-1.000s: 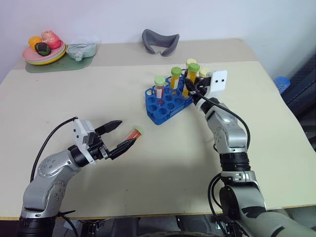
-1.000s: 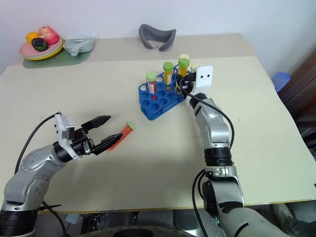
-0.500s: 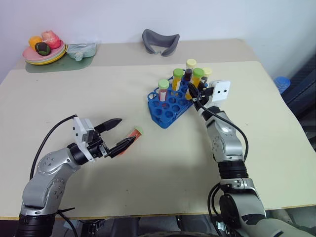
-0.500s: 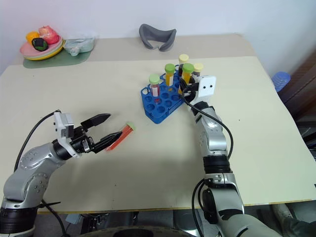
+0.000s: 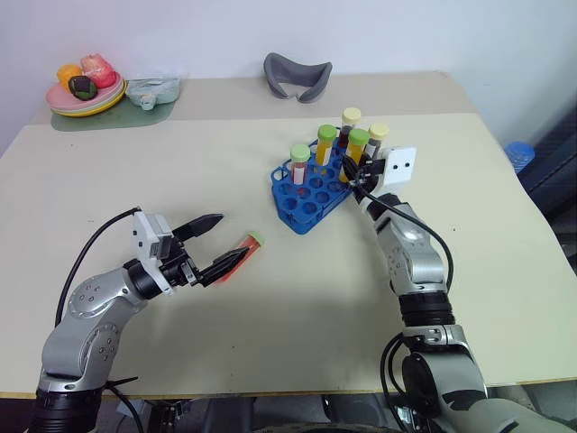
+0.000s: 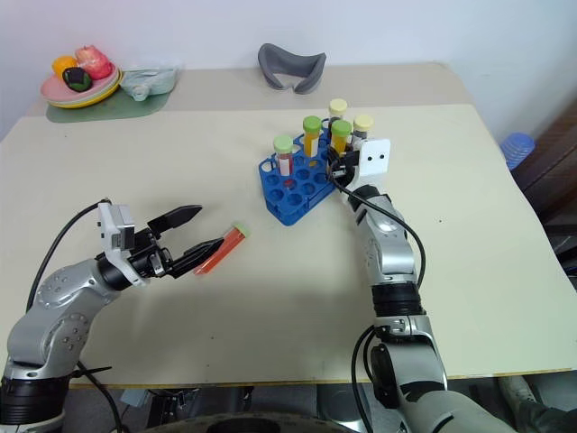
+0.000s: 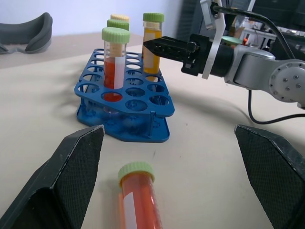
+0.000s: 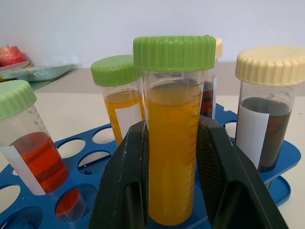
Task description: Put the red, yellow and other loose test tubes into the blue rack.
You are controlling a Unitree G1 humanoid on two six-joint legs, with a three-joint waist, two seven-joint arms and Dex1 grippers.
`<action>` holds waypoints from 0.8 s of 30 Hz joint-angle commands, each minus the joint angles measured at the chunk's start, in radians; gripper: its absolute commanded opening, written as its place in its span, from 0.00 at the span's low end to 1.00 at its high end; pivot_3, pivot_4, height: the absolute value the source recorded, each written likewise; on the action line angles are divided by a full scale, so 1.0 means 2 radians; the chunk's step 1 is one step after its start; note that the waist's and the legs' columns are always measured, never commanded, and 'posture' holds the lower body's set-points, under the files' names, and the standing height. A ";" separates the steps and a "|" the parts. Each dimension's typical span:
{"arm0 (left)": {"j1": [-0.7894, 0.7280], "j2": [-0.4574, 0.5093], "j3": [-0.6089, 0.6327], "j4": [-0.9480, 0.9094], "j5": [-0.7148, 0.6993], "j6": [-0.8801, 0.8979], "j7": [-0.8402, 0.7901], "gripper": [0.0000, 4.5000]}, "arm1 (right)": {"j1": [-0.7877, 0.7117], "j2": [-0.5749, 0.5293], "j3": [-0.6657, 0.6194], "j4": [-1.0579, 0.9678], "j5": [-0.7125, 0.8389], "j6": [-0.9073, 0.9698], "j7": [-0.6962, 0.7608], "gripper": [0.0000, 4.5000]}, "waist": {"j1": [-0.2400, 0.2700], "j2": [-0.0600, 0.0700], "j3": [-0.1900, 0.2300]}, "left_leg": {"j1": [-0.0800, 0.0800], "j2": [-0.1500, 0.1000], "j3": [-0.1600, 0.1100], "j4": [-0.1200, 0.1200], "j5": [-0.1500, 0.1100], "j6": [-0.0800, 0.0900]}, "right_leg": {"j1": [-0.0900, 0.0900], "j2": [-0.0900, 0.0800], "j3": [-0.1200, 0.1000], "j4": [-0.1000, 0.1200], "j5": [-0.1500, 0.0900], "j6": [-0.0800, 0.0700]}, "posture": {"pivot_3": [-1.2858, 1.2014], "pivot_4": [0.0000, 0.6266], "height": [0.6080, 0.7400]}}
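Left end effector stands spread; head views show the red-liquid tube lying beside its lower finger. Left wrist: its long axis points at us. Right wrist: our right end effector clamps the yellow-liquid tube upright in the blue rack.

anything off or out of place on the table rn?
One red tube lies on its side on the table, outside the blue rack, below the open left claw's fingers. No spills; racked tubes upright.

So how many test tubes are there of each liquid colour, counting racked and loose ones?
red tubes: 2
yellow tubes: 2
dark brown tubes: 2
Total: 6
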State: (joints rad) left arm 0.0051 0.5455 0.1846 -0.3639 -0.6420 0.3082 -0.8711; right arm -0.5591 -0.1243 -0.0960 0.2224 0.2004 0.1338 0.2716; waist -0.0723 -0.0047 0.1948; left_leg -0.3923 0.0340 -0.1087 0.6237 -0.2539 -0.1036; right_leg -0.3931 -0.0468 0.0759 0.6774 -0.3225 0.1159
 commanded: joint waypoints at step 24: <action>-0.021 0.007 0.006 0.023 -0.002 -0.014 -0.023 1.00 | 0.158 -0.164 -0.002 -0.358 0.141 0.350 0.091 0.91 | 0.004 0.000 0.000 | 0.000 0.000 0.000 -0.003 0.000 0.000 | 0.001 0.000 0.000 -0.005 0.000 0.000 | 0.52 0.24 1.00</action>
State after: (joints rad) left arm -0.0262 0.5510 0.1823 -0.3104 -0.6419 0.2975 -0.9082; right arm -0.2486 -0.4366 -0.0862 -0.4492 0.4662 0.8288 0.4405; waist -0.0638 -0.0054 0.1946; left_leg -0.3926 0.0340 -0.1090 0.6180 -0.2540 -0.1035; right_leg -0.3908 -0.0471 0.0751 0.6673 -0.3224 0.1160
